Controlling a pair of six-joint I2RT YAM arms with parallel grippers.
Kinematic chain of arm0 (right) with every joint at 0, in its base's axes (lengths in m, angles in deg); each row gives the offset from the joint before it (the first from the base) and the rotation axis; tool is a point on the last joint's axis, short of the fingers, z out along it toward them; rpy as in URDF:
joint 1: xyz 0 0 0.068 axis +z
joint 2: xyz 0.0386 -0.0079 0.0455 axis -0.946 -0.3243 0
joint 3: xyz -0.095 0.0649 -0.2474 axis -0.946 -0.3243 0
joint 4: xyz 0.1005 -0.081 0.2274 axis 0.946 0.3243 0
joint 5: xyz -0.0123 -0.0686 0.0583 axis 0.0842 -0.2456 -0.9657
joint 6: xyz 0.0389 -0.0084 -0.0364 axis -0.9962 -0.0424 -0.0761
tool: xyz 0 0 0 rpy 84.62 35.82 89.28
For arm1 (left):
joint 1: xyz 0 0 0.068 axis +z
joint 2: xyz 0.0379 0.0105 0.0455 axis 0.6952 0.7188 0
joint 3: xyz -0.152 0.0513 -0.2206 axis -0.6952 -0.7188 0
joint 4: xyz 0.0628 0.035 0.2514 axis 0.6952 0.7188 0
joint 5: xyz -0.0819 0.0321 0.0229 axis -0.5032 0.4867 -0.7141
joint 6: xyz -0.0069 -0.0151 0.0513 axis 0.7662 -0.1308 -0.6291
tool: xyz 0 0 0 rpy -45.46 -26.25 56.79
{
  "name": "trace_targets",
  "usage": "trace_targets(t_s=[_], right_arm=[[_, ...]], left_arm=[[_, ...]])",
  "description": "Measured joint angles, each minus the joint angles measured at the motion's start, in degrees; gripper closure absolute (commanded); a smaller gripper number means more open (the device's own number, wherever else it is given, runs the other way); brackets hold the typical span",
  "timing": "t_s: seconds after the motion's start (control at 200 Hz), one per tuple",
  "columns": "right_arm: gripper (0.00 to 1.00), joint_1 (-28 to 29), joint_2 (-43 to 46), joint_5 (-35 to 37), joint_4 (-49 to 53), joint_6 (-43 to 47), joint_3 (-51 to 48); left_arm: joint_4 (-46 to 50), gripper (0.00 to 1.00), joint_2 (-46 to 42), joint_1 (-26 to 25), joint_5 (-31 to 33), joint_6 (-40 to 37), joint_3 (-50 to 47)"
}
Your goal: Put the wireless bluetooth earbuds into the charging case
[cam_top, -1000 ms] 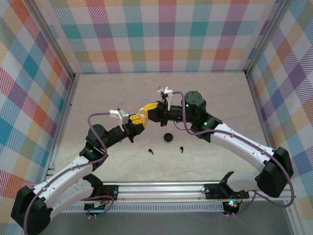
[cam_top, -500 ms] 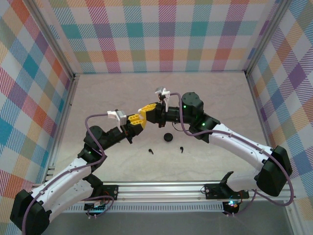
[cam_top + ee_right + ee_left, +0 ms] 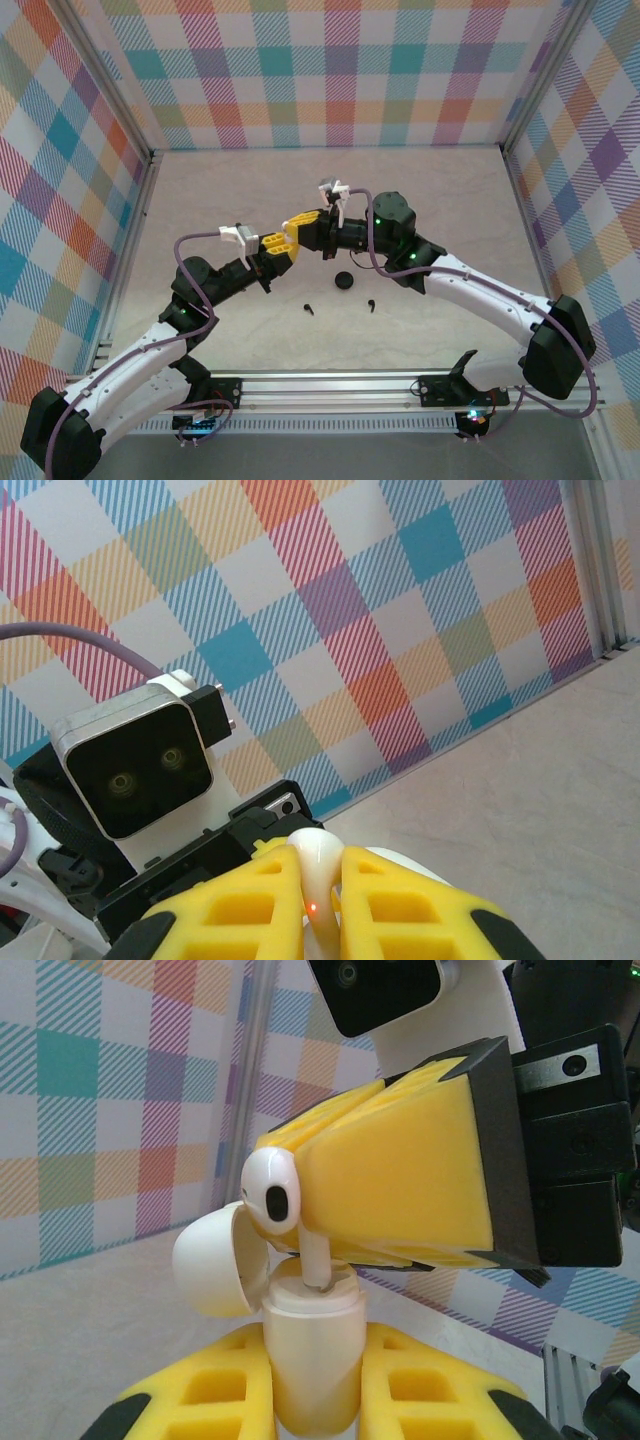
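White earbud (image 3: 273, 1192) pinched by its bulb in the right gripper (image 3: 302, 221), stem tip at the mouth of the white charging case (image 3: 310, 1350); left gripper (image 3: 277, 246) clamps that case by its body, lid (image 3: 212, 1263) swung open beside it. Judgement: bud is light, hard and glossy, apt to twist between pads, so grip the bulb and leave the stem free. Socket contents hidden; nearer the arm bases than the case, a round black case (image 3: 345, 279) and two black earbuds (image 3: 309, 308) lie loose.

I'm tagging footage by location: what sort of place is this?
Probably a robot test cell: a table walled by plaid panels, with left arm and right arm bolted to an aluminium rail.
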Motion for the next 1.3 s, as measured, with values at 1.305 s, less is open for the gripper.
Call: trace_targets(t_s=[1.305], right_arm=[[0.82, 1.44, 1.97, 4.87, -2.08, -3.50, -3.78]], left_arm=[[-0.59, 1.00, -0.44, 0.00, 0.59, 2.47, -1.03]])
